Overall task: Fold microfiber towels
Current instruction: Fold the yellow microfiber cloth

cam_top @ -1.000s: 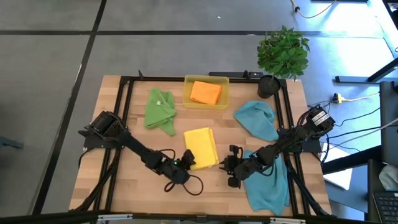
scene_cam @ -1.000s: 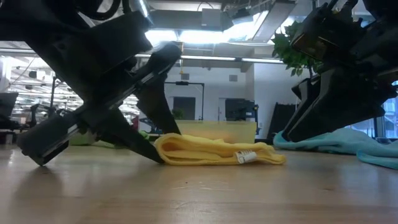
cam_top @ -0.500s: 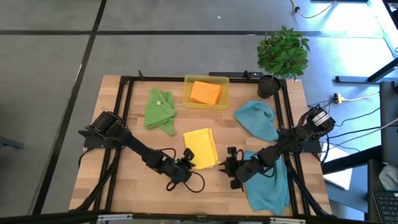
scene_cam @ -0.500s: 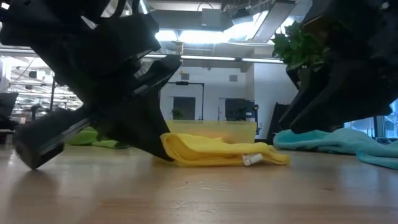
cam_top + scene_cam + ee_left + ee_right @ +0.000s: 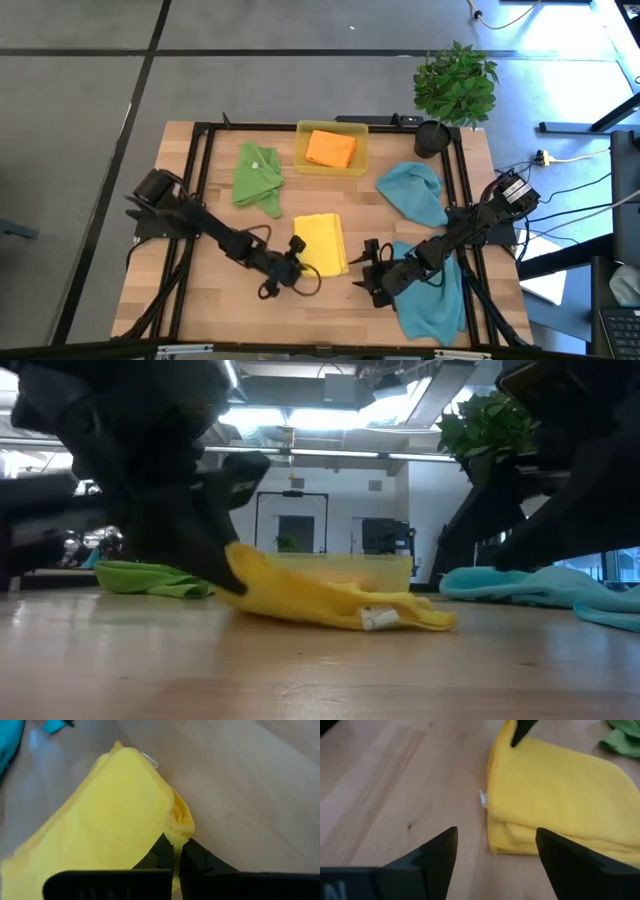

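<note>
Wooden slatted table [image 5: 200,300], plush folded yellow towel [image 5: 322,242]

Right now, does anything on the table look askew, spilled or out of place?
Nothing is spilled or damaged. The folded yellow towel sits askew, one corner pinched and lifted off the table by the left gripper. The right gripper stands open beside it.

A folded towel [image 5: 320,243] lies mid-table between the left tool [image 5: 294,262] and right tool [image 5: 366,272].
</note>
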